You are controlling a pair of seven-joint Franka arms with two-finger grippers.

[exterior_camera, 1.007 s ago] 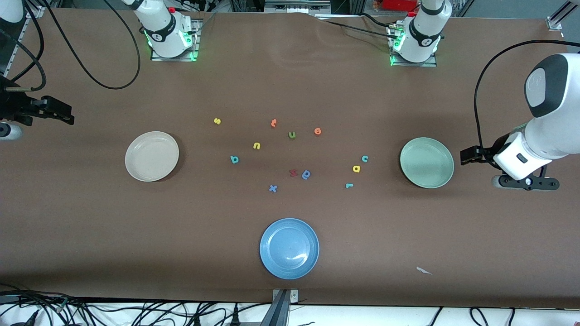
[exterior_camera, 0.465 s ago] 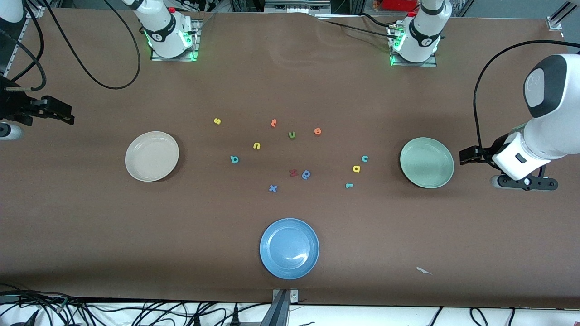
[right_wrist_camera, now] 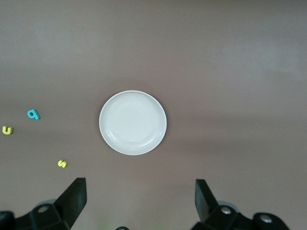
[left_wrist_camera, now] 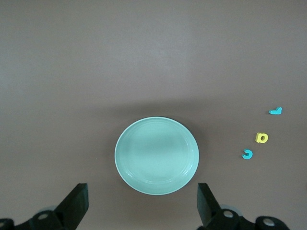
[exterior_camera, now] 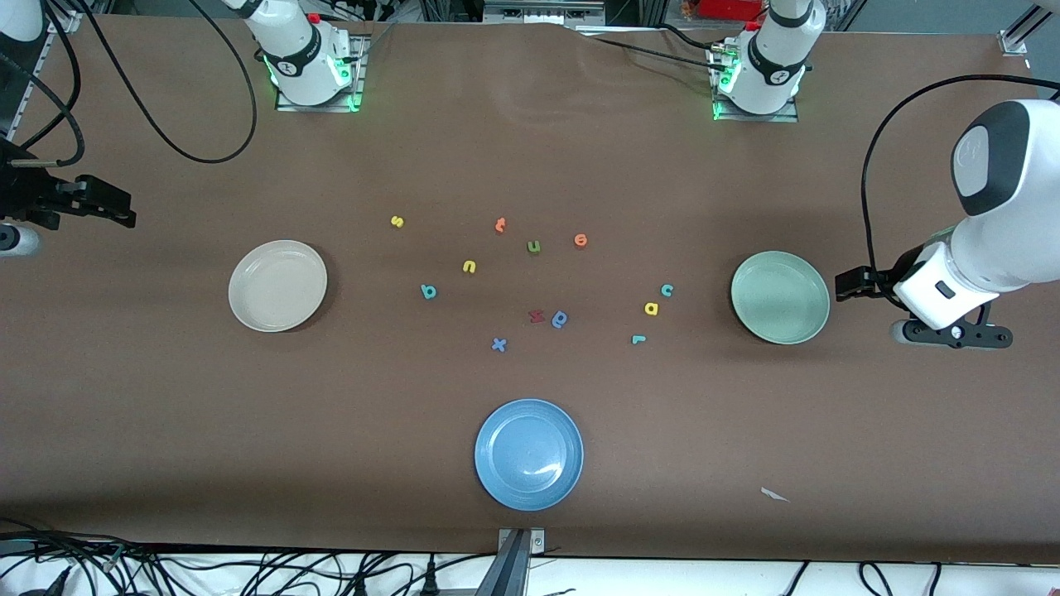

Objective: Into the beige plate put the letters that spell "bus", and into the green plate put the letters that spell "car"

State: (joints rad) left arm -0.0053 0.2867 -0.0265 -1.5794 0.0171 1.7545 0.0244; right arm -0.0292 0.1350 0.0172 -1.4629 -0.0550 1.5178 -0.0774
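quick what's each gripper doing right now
Left gripper: jaws open, holding nothing, up near the green plate.
Right gripper: jaws open, holding nothing.

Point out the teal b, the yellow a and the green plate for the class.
teal b [exterior_camera: 428,291]: front view, middle of the letter.
yellow a [exterior_camera: 652,309]: front view, middle of the letter.
green plate [left_wrist_camera: 157,155]: left wrist view, bare floor of the plate.

A matte brown cloth-like cover [exterior_camera: 248,430] is seen over the table, faintly wrinkled near the bases. The beige plate [exterior_camera: 277,285], green plate [exterior_camera: 780,297] and blue plate [exterior_camera: 529,454] look smooth and glazed, a glossy highlight showing on the blue one. The arm shells [exterior_camera: 994,165] look like shiny white plastic.
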